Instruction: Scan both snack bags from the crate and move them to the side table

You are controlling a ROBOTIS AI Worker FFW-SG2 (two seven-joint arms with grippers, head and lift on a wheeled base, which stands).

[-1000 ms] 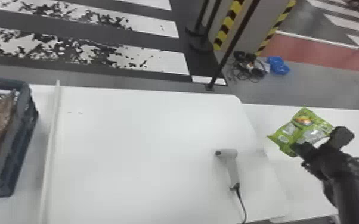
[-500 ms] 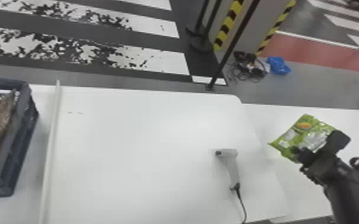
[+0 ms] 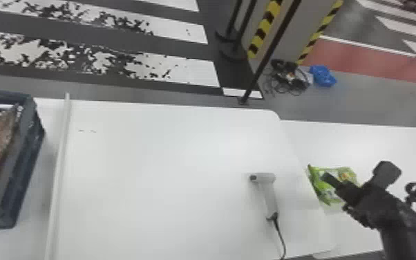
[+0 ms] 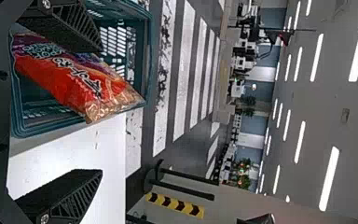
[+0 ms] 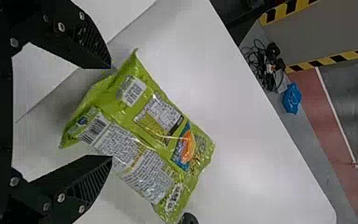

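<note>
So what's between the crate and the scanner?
A narrow white strip beside the crate, then bare white tabletop up to the scanner, as the head view shows.

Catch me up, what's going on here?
The robot's right end effector is open at the green bag, which looks to be resting on the side table. The left end effector is open near the crate, where the red bag sits. The scanner lies between them.
</note>
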